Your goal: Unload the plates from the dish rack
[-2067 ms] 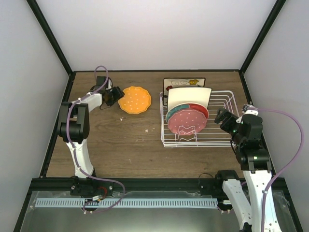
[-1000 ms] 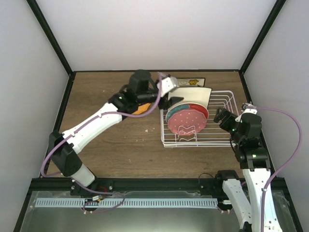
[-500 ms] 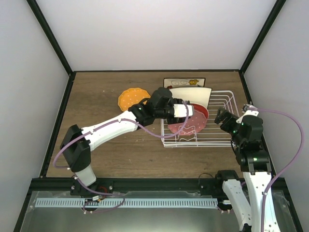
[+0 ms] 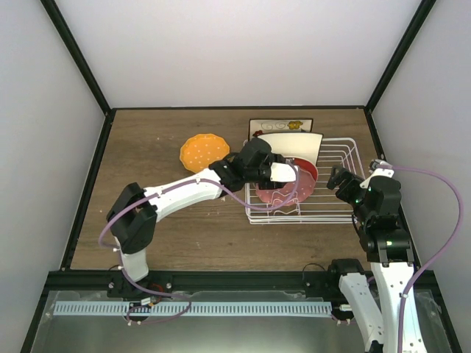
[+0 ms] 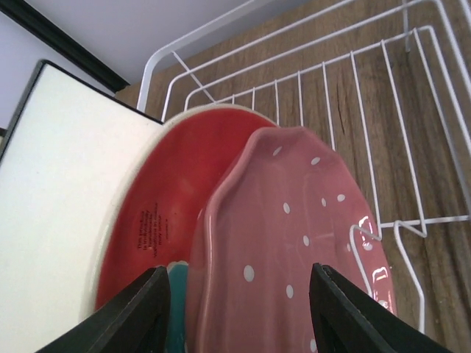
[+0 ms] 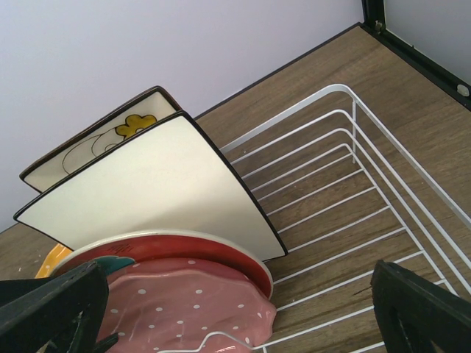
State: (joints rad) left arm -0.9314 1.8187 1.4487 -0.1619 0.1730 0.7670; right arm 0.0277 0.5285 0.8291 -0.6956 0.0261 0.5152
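Observation:
The white wire dish rack [image 4: 335, 209] stands at the right. It holds a pink dotted plate [image 4: 282, 193] in front, a red-and-teal plate [image 4: 307, 169] behind it, then a plain cream square plate [image 4: 293, 143]. A floral square plate [image 4: 280, 124] shows at the rack's far edge. An orange scalloped plate [image 4: 204, 151] lies on the table to the left. No blue dotted plate is in view. My left gripper [image 4: 284, 173] is open, its fingers [image 5: 136, 312] either side of the pink plate's [image 5: 294, 243] top rim. My right gripper [image 4: 340, 179] is open and empty beside the rack's right side [image 6: 353, 184].
The wooden table [image 4: 169, 213] is walled by white panels with black corner posts. The left arm stretches diagonally from the near left across to the rack. The right arm stands at the rack's right edge.
My left arm swung from the orange plate at the far left over to the rack and rose over the pink dotted plate. The right arm has not moved.

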